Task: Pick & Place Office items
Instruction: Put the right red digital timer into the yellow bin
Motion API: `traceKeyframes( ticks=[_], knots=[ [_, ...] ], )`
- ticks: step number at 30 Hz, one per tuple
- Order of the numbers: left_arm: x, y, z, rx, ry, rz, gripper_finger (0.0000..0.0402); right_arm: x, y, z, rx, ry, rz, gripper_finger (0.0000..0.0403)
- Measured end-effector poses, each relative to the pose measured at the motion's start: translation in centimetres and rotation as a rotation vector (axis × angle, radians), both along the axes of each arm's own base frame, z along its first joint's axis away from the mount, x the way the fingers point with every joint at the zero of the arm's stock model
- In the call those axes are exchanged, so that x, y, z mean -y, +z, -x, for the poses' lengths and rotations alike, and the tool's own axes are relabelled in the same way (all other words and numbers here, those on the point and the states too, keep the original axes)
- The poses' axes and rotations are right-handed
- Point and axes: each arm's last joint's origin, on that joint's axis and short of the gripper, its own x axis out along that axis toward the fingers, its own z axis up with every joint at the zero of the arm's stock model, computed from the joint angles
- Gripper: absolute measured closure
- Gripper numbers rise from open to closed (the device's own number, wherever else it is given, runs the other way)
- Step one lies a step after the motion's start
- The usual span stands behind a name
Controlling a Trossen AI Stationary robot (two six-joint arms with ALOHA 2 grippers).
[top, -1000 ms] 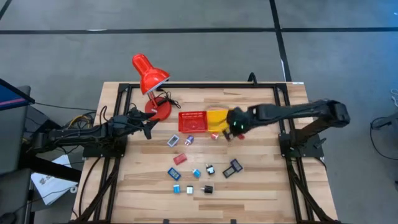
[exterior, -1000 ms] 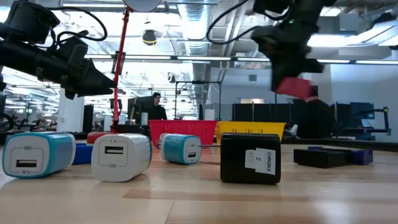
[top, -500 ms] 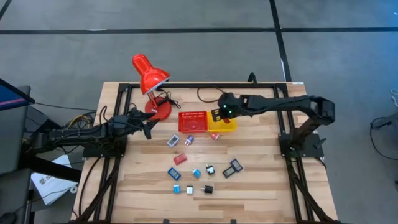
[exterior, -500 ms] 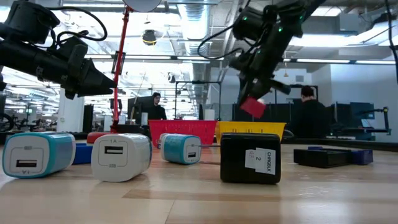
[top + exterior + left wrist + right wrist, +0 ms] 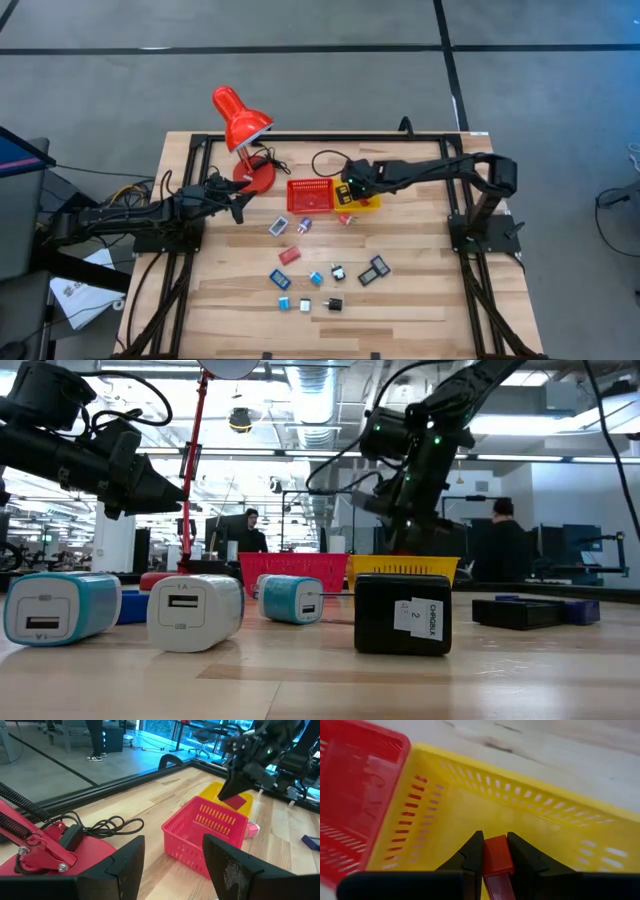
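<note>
Red piece carried to the yellow basket, not yet let go

Over the last second the right gripper [image 5: 347, 189] has swung from about 3 o'clock of the yellow basket [image 5: 366, 204] to hang over its end nearest the red basket [image 5: 309, 195], and has dropped low. Its fingers [image 5: 471, 854] are clamped on a small red item [image 5: 496, 856], held just above the yellow floor. That likely leaves only opening the fingers to finish this placement. The left gripper [image 5: 236, 204] waits at 9 o'clock of the red basket, unmoved, fingers [image 5: 125, 865] apart and holding nothing. The other items [image 5: 330, 273] lie loose on the tabletop [image 5: 420, 300] at 6 o'clock of the baskets, one [image 5: 345, 219] just beside the yellow basket, so most of the task remains.
</note>
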Motion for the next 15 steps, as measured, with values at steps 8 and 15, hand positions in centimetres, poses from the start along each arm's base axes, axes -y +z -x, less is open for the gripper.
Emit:
traceKeyframes(
  ticks=[8,15],
  knots=[
    [0.0,0.0,0.0,-0.001,0.0,0.0,0.0206,0.1,-1.5,-0.3,-0.045,0.005,-0.013,0.0342],
    [0.0,0.0,0.0,-0.001,0.0,0.0,0.0206,0.1,-1.4,-0.2,-0.049,0.007,-0.013,0.032]
  ],
)
